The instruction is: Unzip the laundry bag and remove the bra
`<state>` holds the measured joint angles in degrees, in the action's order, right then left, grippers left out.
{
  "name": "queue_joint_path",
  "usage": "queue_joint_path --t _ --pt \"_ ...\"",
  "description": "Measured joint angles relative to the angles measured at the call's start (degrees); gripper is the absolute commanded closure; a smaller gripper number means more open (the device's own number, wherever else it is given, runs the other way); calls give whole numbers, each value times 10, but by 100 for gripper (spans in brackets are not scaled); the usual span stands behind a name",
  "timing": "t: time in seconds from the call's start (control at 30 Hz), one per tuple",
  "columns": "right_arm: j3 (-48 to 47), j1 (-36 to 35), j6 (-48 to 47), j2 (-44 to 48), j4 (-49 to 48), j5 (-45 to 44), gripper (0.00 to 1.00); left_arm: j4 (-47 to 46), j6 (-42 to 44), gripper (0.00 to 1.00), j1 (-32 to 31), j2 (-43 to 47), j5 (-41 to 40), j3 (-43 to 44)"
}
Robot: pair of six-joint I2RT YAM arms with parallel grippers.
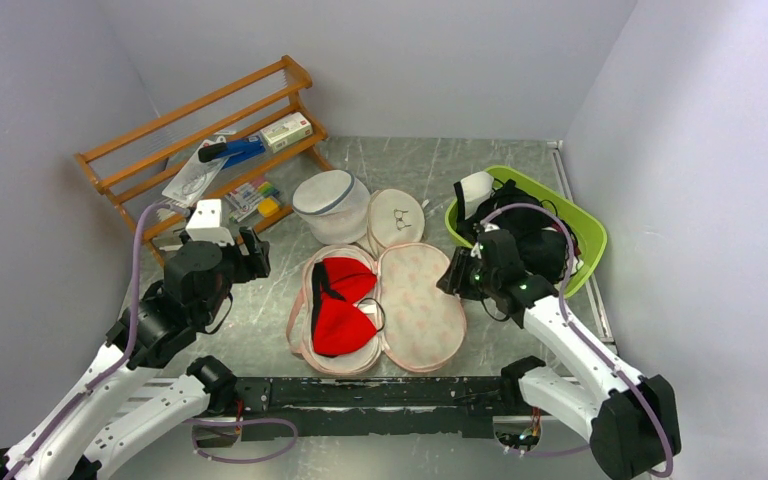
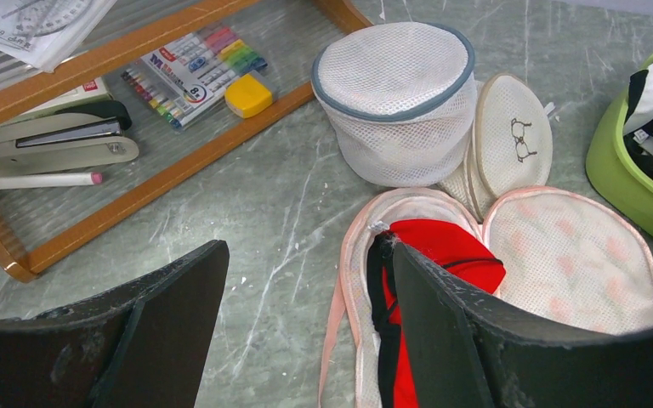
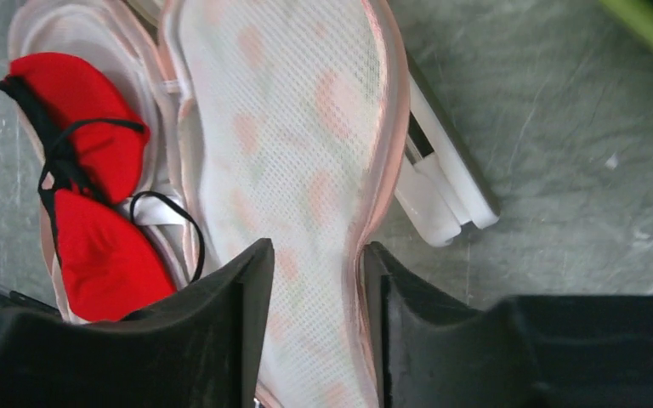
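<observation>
The laundry bag [image 1: 422,295] lies unzipped and spread open like a clamshell at the table's middle, pale mesh lining up. The red bra [image 1: 343,300] with black straps lies in its left half. My left gripper [image 1: 255,252] is open and empty, above bare table just left of the bag. In the left wrist view [image 2: 308,255] its right finger overlaps the bra [image 2: 451,251] and the bag [image 2: 578,255]. My right gripper [image 1: 457,275] is open at the right edge of the bag's right half. In the right wrist view [image 3: 316,248] its fingers straddle that edge of the bag [image 3: 281,127], with the bra [image 3: 93,238] to the left.
A round white mesh bag [image 1: 330,205] and a beige disc [image 1: 397,217] stand behind the laundry bag. A green basket [image 1: 588,232] of black clothing is at the right. A wooden rack [image 1: 200,140] with stationery is at the back left. A white plastic piece [image 3: 442,195] lies beside the bag's right edge.
</observation>
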<state>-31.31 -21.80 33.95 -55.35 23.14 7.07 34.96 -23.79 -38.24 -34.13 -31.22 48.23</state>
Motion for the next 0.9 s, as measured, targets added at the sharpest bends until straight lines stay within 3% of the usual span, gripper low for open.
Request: queue_joint_path --t 0.3,0.43,0.67,0.9 --pt "-67 -6 -40 11 -1 17 41 0 0 18 0 -2 3 0" --pt "-65 -58 -43 -17 -37 59 36 0 0 18 0 -3 4 0" --pt "-87 -202 -40 -163 -137 113 36 -1 0 18 0 -11 5 -2" --pt "-145 -184 -31 -285 -178 136 35 -1 0 18 0 -11 5 -2"
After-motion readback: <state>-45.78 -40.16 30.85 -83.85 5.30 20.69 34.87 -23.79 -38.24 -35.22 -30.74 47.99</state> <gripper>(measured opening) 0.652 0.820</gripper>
